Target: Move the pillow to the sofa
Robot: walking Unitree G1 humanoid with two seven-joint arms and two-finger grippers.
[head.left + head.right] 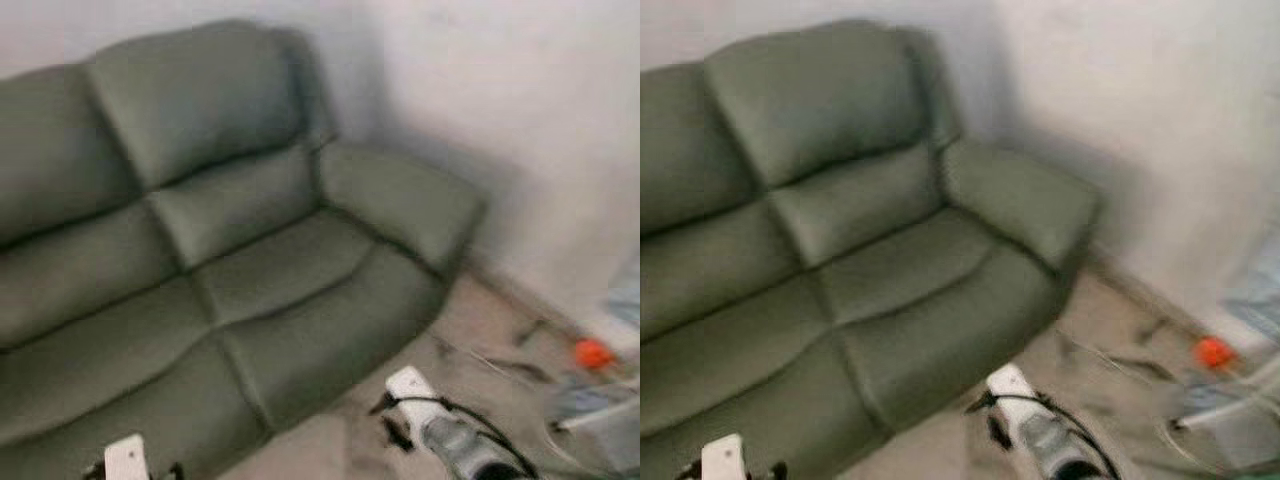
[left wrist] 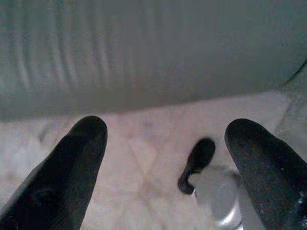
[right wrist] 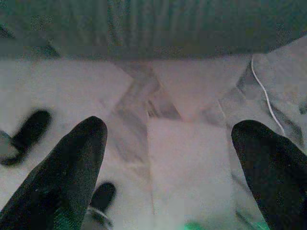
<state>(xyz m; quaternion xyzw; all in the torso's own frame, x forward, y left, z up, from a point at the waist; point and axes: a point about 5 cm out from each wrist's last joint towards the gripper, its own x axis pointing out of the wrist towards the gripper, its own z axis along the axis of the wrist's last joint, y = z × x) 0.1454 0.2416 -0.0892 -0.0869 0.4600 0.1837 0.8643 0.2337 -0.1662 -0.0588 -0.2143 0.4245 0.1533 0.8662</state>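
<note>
A dark green two-seat sofa (image 1: 230, 250) fills the left and middle of the blurred head views, its padded armrest (image 1: 400, 200) near the wall corner. My left arm (image 1: 127, 460) hangs low in front of the sofa's front edge, and my right arm (image 1: 440, 425) hangs over the floor by the sofa's right front corner. In the left wrist view the left gripper (image 2: 168, 129) is open over pale floor tiles below the sofa base (image 2: 144, 52). The right gripper (image 3: 171, 128) is open too, nothing between its fingers, above marbled tiles at the sofa base (image 3: 144, 28).
A white wall (image 1: 500, 90) runs behind and to the right of the sofa. Cables (image 1: 500, 365), an orange object (image 1: 593, 352) and pale clutter (image 1: 600, 415) lie on the floor at the right. A thin white cord (image 3: 264, 96) crosses the tiles.
</note>
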